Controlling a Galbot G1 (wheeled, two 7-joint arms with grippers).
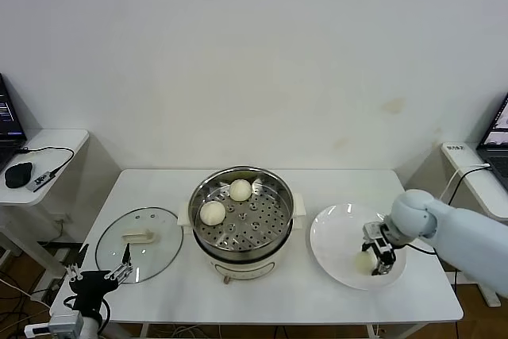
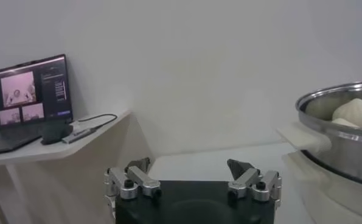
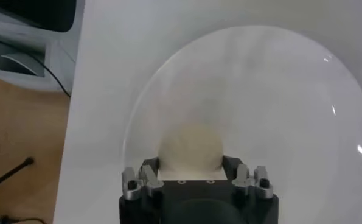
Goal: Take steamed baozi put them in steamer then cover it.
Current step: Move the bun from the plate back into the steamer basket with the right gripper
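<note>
The steamer point(image 1: 274, 224) stands in the middle of the white table, uncovered, with two baozi point(image 1: 240, 190) point(image 1: 213, 213) on its perforated tray. It also shows in the left wrist view point(image 2: 339, 140), with a baozi point(image 2: 356, 112) inside. A third baozi point(image 1: 363, 262) lies on the white plate point(image 1: 337, 236) at the right. My right gripper point(image 1: 375, 263) is low over the plate, its fingers pressed against both sides of this baozi point(image 3: 190, 146). The glass cover point(image 1: 155, 224) lies flat on the table, left of the steamer. My left gripper point(image 1: 101, 269) is open and empty near the table's front left corner.
A low side table at the left holds a black mouse point(image 1: 17, 174), cables and a laptop point(image 2: 28, 97). Another laptop point(image 1: 498, 136) stands on a shelf at the right. The plate point(image 3: 260, 91) lies near the table's front right edge.
</note>
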